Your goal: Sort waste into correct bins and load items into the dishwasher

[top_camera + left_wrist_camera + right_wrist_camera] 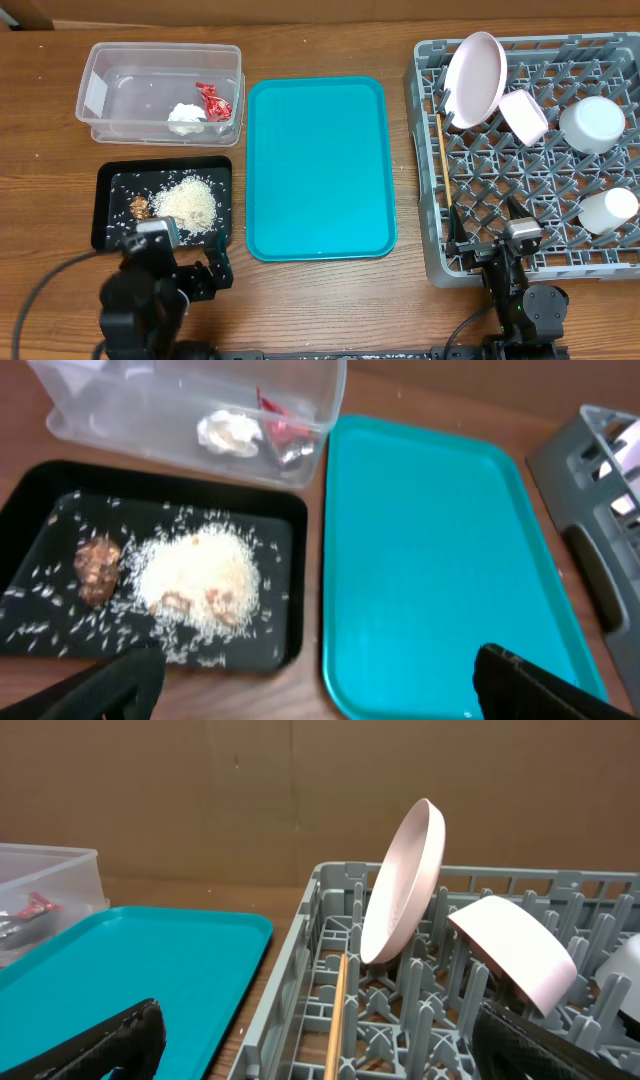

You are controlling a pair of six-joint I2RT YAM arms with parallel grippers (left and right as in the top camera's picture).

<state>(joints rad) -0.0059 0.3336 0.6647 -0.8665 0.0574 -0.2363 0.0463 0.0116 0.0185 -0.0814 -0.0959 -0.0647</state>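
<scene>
The clear tub (100, 95) holds the red wrapper (212, 100) and the white tissue wad (186, 118). The black tray (100, 205) holds rice (188, 203) and a brown scrap (138, 207). The grey rack (500, 180) holds an upright plate (474, 80), a pink bowl (523, 115), a white bowl (592, 124), a cup (608, 210) and chopsticks (443, 160). My left gripper (176, 256) is open and empty at the black tray's near edge (315, 690). My right gripper (487, 235) is open and empty over the rack's near edge (325, 1050).
A bare teal serving tray (318, 165) lies between the bins and the rack. In the right wrist view the plate (405, 885) and the pink bowl (515, 950) stand ahead, with a chopstick (335, 1010) lying along the rack's left wall.
</scene>
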